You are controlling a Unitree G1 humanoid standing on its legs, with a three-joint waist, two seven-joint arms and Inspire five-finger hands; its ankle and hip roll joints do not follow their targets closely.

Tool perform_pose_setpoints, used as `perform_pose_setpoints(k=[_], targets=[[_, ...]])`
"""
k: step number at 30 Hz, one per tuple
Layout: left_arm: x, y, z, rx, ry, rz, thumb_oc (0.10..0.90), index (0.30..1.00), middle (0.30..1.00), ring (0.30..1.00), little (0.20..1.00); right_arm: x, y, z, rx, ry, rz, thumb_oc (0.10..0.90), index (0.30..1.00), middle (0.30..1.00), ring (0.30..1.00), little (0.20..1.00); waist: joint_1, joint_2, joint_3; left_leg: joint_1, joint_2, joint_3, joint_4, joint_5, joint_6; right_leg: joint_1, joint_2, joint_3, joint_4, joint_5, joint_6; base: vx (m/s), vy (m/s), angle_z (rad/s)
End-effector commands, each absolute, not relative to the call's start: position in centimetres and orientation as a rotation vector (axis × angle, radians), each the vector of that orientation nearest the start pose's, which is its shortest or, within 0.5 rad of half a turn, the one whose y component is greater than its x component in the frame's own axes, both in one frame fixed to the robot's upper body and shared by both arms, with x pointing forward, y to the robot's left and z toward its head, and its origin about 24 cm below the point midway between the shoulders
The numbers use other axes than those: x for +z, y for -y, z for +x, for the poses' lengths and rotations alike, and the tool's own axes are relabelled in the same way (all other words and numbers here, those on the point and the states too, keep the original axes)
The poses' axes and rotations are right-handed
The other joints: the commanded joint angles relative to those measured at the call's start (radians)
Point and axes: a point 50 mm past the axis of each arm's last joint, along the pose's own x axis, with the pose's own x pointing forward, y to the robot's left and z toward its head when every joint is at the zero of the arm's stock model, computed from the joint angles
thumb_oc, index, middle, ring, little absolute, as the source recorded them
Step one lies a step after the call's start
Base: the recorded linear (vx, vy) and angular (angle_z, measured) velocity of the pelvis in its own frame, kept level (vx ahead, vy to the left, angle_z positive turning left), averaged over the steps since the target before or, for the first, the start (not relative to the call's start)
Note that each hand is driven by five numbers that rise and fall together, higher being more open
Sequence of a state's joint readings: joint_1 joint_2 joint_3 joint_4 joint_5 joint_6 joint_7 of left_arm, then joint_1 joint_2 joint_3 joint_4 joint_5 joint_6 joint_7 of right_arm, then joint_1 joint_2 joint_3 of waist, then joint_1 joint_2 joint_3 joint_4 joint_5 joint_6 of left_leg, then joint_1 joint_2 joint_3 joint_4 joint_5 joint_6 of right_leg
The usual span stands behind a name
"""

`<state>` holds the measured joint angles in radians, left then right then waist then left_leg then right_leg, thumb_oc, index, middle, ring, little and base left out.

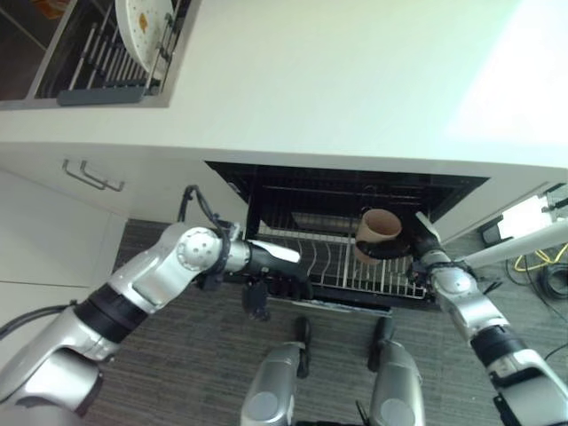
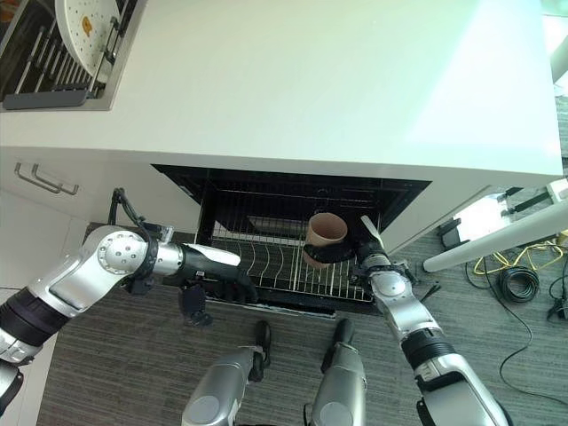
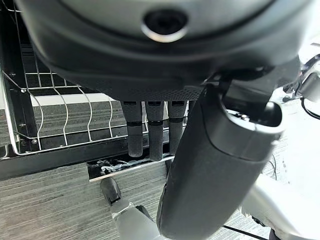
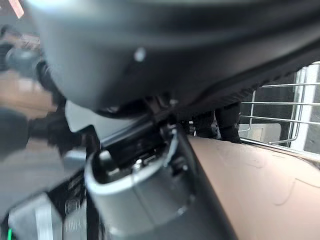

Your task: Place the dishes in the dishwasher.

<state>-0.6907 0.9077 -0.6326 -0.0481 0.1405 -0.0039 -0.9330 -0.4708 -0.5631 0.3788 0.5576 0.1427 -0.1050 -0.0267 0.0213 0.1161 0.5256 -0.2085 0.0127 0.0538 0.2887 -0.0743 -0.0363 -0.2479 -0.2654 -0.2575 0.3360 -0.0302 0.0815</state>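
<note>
A kitchen. A long white bench (image 2: 337, 98) tops pale cabinet fronts with a bar handle (image 2: 40, 179). Under the bench's front edge an open dishwasher (image 2: 293, 200) shows its wire rack (image 2: 266, 262). Near the bench's far left corner, a dish rack (image 1: 106, 53) holds a white plate (image 1: 142, 25). The floor (image 2: 106, 373) is grey.
</note>
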Motion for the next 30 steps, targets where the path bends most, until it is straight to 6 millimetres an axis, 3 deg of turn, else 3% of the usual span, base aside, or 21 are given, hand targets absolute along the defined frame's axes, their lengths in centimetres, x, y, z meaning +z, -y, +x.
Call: perform_pose_setpoints(k=[1,11,24,25,30], targets=[[13.9,-14.0,28.0,-1.29,-0.057,1.356,0.8,0.9,0.9,0.9,0.9,3.8,20.9,32.1,0.248,-0.094,-0.776,0.4,0.3,0.3,0.3,0.3,0.018,-0.007,-0.006,-0.017,-0.02,0.062,0.011,-0.03,0.058,0.018,0.018,0.049,-0.036,-0.009,0.023,-0.02,0.055,0.01],[13.0,-14.5,28.0,-1.224,-0.053,1.363,0.8,0.9,0.9,0.9,0.9,2.2,21.2,29.8,0.287,-0.078,-0.872,0.4,0.3,0.3,0.3,0.3,-0.011,-0.001,-0.006,-0.061,-0.014,0.061,0.011,-0.029,0.065,-0.034,0.034,0.066,-0.036,-0.008,0.027,-0.02,0.036,0.0],[14.3,-14.4,28.3,-1.206,-0.063,1.356,0.8,0.9,0.9,0.9,0.9,1.2,22.4,29.4,0.18,-0.141,-0.735,0.4,0.3,0.3,0.3,0.3,-0.024,0.002,-0.006,-0.061,-0.008,0.073,0.011,-0.03,0.071,-0.042,0.039,0.078,-0.036,-0.005,0.025,0.0,0.0,0.0],[14.6,-14.3,28.3,-1.206,-0.062,1.353,0.8,0.9,0.9,0.9,0.9,1.2,22.6,29.4,0.144,-0.141,-0.721,0.8,0.9,0.9,0.9,0.9,-0.025,0.004,-0.006,-0.061,-0.008,0.074,0.011,-0.029,0.072,-0.043,0.039,0.08,-0.036,-0.004,0.024,0.0,0.0,0.0],[16.0,-14.0,28.4,-1.224,-0.094,1.33,0.8,0.9,0.9,0.9,0.9,1.2,23.1,29.5,0.085,-0.138,-0.644,0.8,0.9,0.9,0.9,0.9,-0.033,0.012,-0.006,-0.055,-0.006,0.081,0.011,-0.031,0.074,-0.041,0.038,0.088,-0.036,-0.004,0.025,0.0,0.0,0.0]])
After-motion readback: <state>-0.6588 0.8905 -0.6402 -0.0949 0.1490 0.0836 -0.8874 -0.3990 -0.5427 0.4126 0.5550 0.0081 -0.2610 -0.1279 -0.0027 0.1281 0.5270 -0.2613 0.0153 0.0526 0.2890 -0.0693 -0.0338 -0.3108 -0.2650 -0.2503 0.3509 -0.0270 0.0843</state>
